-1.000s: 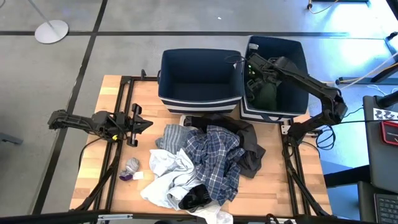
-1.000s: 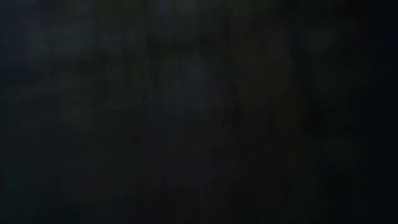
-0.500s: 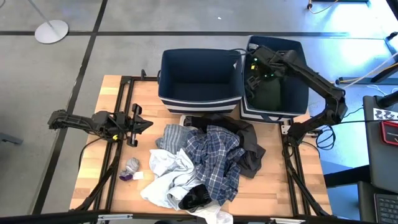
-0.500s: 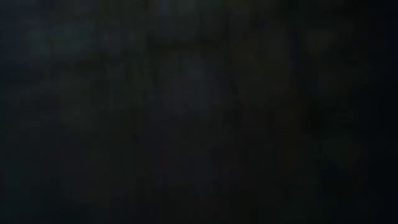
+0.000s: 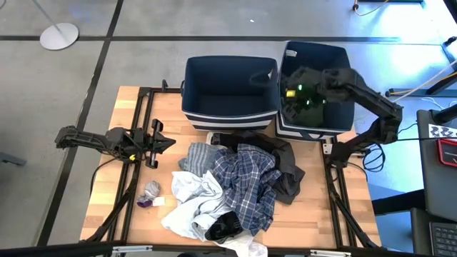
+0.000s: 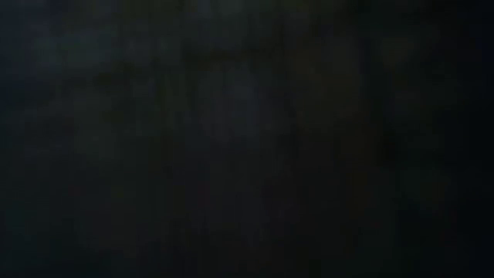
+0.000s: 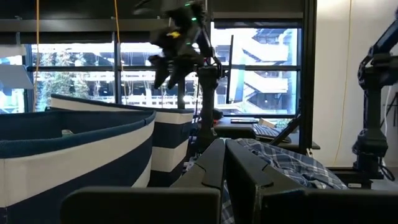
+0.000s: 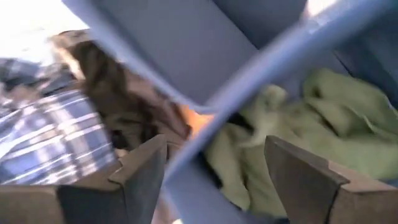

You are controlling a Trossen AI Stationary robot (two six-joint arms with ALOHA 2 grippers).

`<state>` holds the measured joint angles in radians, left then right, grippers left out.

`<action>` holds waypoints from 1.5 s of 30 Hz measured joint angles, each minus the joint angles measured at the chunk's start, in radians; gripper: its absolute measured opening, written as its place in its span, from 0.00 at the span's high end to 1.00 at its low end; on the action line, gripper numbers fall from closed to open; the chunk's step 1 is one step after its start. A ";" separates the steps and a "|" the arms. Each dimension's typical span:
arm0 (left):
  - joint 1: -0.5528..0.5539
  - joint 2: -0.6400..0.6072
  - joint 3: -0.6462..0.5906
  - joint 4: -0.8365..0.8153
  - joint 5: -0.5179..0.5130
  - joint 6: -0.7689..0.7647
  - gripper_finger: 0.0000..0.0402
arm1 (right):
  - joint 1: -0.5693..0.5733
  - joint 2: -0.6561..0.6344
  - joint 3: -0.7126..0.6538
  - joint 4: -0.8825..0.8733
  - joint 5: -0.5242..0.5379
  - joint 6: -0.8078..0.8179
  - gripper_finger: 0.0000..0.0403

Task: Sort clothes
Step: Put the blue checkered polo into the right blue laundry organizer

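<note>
My right gripper (image 5: 291, 93) (image 8: 214, 177) hangs open and empty over the left part of the right navy bin (image 5: 343, 57). An olive green top (image 5: 312, 108) (image 8: 323, 124) lies on that bin's floor below it. The left navy bin (image 5: 228, 82) shows nothing inside. On the table, a blue-white plaid shirt (image 5: 246, 182) lies on top of a pile with white pieces (image 5: 193, 191), a dark grey item (image 5: 287, 168) and a black item (image 5: 225, 227). My left gripper (image 5: 163, 141) (image 7: 225, 171) is shut and empty at the table's left. The low view is dark.
A small grey piece (image 5: 151, 190) lies on the table left of the pile. The two bins stand side by side at the far edge. Black frame rails (image 5: 139, 121) run along both table sides. Bare wood (image 5: 114, 207) shows at the near left.
My right gripper has moved a little toward the table's near edge above the right bin and has turned. The olive green top has stayed in the bin.
</note>
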<state>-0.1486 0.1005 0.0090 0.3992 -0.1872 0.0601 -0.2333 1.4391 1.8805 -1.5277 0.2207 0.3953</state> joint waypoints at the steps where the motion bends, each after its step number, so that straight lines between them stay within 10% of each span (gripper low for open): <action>1: 0.000 0.000 0.000 0.000 0.000 0.000 0.99 | 0.039 0.000 0.000 0.011 0.014 0.004 0.33; 15: 0.000 0.000 0.000 0.000 0.000 0.000 0.99 | 0.489 0.003 0.000 0.196 0.200 -0.021 0.33; 35: 0.000 0.000 0.000 0.000 0.000 -0.008 0.99 | 0.681 0.091 -0.177 0.421 0.147 -0.205 0.33; 45: 0.000 0.000 0.000 0.000 0.000 -0.008 0.99 | 0.765 0.105 -0.371 0.432 0.321 -0.218 0.33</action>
<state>-0.1490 0.1005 0.0090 0.3992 -0.1871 0.0517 0.5313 1.5436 1.5091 -1.0958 0.5413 0.1775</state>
